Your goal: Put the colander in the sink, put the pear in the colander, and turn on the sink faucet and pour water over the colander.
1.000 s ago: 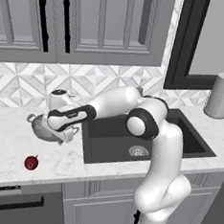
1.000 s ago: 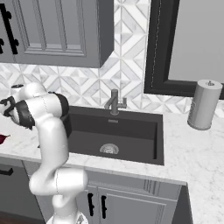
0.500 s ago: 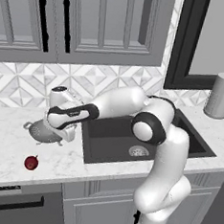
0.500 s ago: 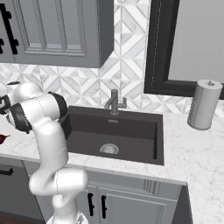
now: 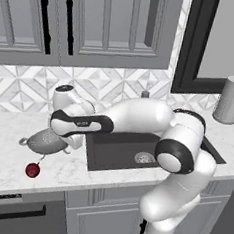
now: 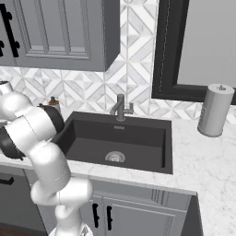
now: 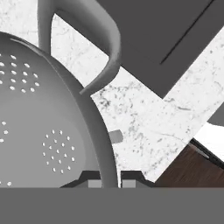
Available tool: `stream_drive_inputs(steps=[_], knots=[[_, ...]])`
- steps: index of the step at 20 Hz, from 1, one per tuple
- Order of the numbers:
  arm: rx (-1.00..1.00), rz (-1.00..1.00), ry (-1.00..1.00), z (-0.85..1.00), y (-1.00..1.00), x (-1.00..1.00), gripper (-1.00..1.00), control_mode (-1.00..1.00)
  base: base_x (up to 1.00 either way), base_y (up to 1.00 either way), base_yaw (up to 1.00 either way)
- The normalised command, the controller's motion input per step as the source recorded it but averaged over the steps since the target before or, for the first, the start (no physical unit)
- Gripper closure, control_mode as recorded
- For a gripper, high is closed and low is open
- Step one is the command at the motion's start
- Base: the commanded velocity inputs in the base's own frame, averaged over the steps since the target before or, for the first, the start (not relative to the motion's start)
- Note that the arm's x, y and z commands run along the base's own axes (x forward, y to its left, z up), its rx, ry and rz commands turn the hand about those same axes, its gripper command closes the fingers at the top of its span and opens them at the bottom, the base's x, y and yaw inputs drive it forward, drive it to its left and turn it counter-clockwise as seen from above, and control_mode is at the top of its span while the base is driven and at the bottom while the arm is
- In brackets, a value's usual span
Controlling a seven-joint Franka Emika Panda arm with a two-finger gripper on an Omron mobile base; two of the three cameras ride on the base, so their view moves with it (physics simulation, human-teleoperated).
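Flanking the colander [image 5: 44, 142]: pear [image 5: 32, 170] in front, sink [image 6: 92, 133] beside.

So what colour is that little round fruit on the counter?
Dark red: the pear, clearest in the left base view, beside the colander.

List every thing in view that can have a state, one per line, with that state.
colander: tilted just above the counter left of the sink, rim pinched by the hand
hand: shut on the colander's rim beside a loop handle
pear: on the counter in front of the colander, untouched
sink: no objects in the basin
sink faucet: no water running
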Motion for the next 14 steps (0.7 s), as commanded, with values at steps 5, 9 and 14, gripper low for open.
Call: stream_drive_inputs(steps=[5, 9, 14], knots=[[0.00, -0.15, -0.02, 0.59, -0.45, -0.32, 1.00, -1.00, 0.00, 0.00, 0.00], [0.00, -0.11, 0.00, 0.49, -0.61, -0.48, 1.00, -1.00, 0.00, 0.00, 0.00], [0.00, -0.08, 0.00, 0.44, -0.68, -0.34, 1.00, -1.00, 0.00, 0.00, 0.00]])
